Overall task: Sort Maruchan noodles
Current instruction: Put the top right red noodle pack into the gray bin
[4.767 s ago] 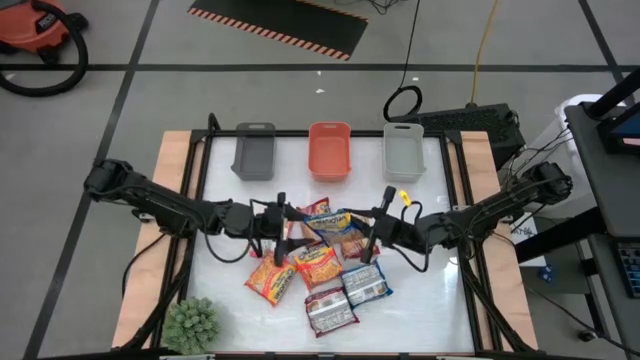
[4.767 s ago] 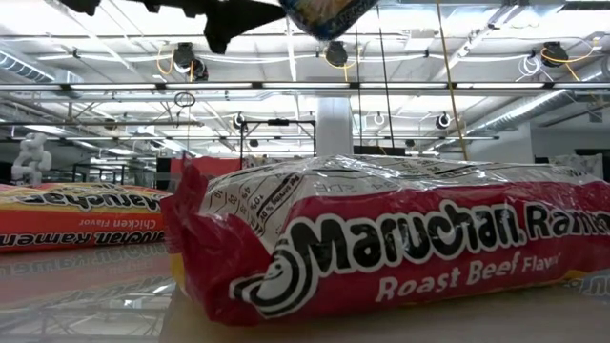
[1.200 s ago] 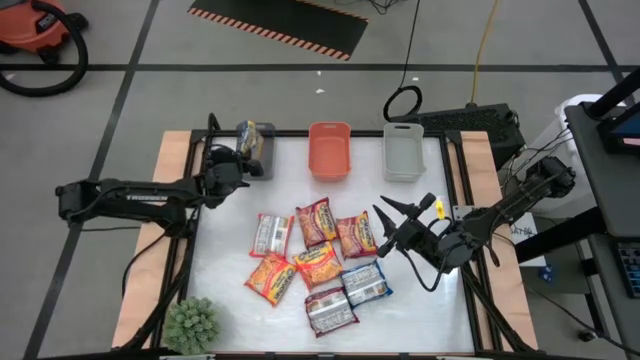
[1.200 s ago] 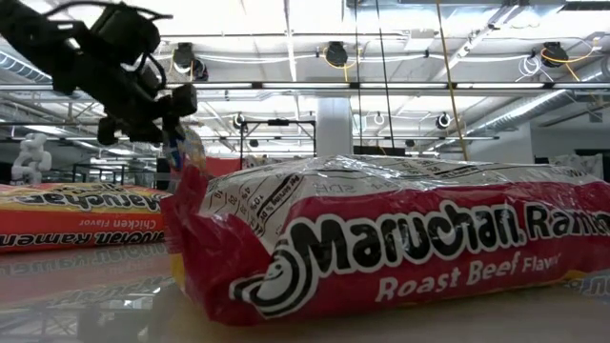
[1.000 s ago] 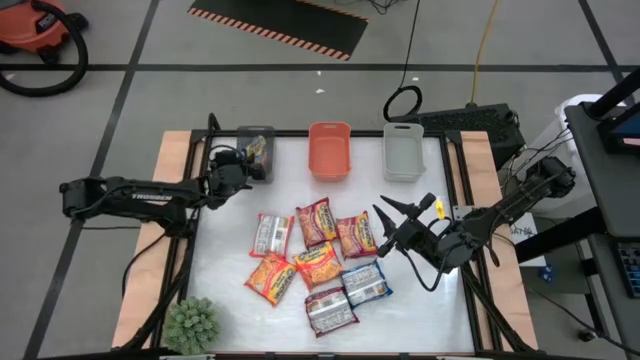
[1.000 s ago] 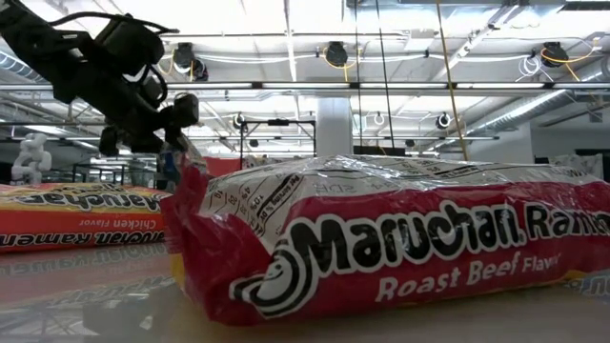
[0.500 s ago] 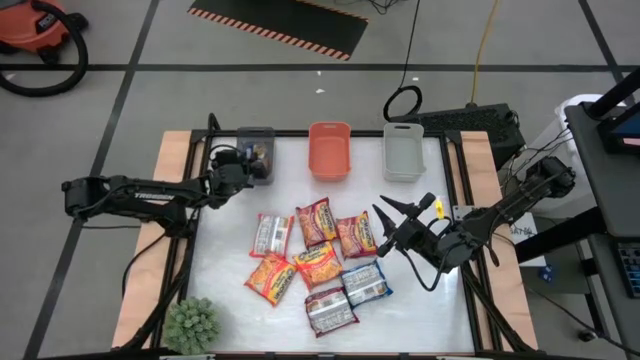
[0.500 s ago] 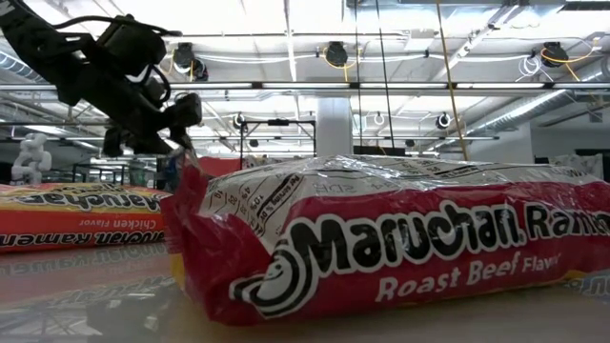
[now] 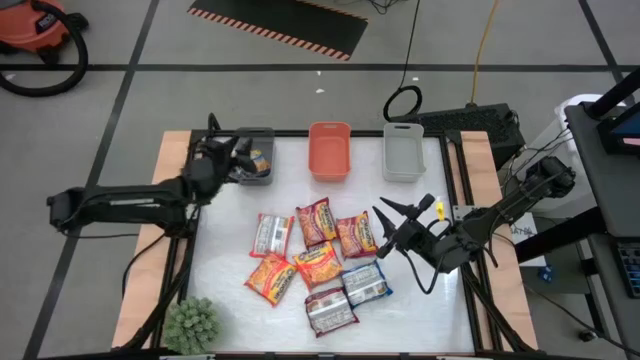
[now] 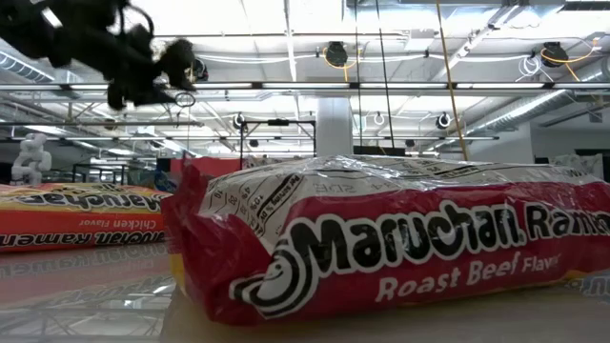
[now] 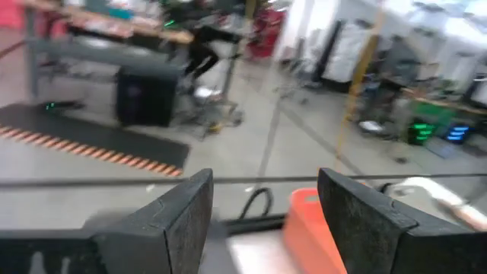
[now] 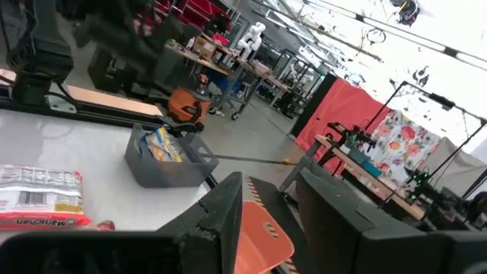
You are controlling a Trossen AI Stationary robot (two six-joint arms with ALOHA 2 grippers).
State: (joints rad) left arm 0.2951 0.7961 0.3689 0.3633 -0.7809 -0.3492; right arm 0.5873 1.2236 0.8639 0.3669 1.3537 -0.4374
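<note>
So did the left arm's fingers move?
Yes. The left gripper has moved from over the noodle pile to the dark grey bin.

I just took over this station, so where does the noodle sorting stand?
One packet lies in the dark grey bin; the orange bin and light grey bin look empty. Nothing is in hand: the left claw is open beside the dark bin, the right claw open, hanging by the pile. Seven packets remain on the table.

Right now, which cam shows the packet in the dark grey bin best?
The right wrist view: the packet sits visibly inside the dark grey bin. The high view shows it smaller, beside the left claw. The low and left wrist views miss it.
</note>
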